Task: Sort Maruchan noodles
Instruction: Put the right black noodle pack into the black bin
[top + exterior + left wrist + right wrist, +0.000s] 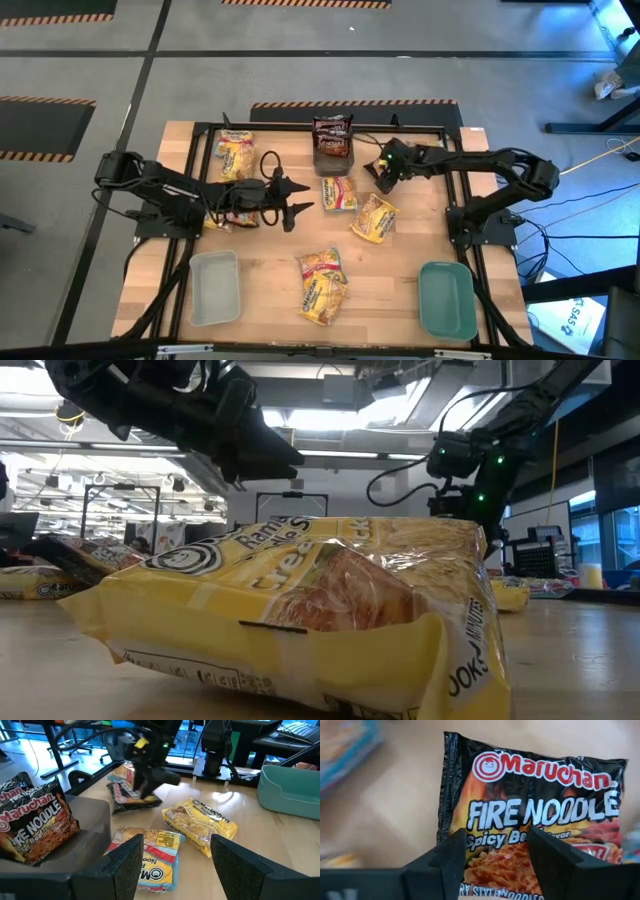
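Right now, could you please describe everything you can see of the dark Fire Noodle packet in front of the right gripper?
The dark Fire Noodle packet is a flat, glossy, crinkly plastic rectangle, black with flame art, a red Maruchan logo, white lettering and a noodle photo. It appears sealed. In the high view it lies at the table's far middle, directly on the wood. The right gripper is just above it, fingers apart; whether they touch it cannot be told.

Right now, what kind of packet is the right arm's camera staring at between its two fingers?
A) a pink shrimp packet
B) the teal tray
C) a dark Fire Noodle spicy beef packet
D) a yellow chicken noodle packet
C: in the right wrist view the right gripper has its fingers apart over a dark packet printed Maruchan Fire Noodle, Spicy Beef.
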Available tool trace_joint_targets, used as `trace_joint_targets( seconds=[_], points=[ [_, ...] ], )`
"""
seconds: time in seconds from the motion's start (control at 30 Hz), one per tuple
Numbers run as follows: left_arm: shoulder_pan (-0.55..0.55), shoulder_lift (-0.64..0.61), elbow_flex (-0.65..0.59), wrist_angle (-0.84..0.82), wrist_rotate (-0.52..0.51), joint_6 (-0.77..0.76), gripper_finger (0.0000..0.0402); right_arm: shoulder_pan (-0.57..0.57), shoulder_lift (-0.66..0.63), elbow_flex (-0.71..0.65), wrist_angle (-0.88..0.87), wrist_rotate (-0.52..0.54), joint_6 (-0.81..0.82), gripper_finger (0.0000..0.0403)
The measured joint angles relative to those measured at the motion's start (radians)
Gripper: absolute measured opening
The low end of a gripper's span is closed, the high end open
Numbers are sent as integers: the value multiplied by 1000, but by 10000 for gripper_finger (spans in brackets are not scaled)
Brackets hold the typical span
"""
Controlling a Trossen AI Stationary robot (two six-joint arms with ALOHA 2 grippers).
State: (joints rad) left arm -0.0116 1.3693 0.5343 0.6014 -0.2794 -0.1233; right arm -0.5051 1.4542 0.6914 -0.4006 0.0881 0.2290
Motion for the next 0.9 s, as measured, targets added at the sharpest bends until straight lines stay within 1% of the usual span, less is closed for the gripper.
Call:
trace_joint_targets(
  seconds=[0.2, 0.4, 0.57, 0.9],
  points=[
    [0, 0, 0, -2, 0, 2, 224, 70, -3, -1, -34, -9, 35, 173],
    [0, 0, 0, -2, 0, 2, 224, 108, -2, 10, -38, -2, 84, 174],
    [0, 0, 0, -3, 0, 2, 224, 152, 2, 40, -62, 9, 93, 173],
    [0, 0, 0, -3, 0, 2, 225, 159, 3, 48, -60, 39, 108, 172]
  ],
)
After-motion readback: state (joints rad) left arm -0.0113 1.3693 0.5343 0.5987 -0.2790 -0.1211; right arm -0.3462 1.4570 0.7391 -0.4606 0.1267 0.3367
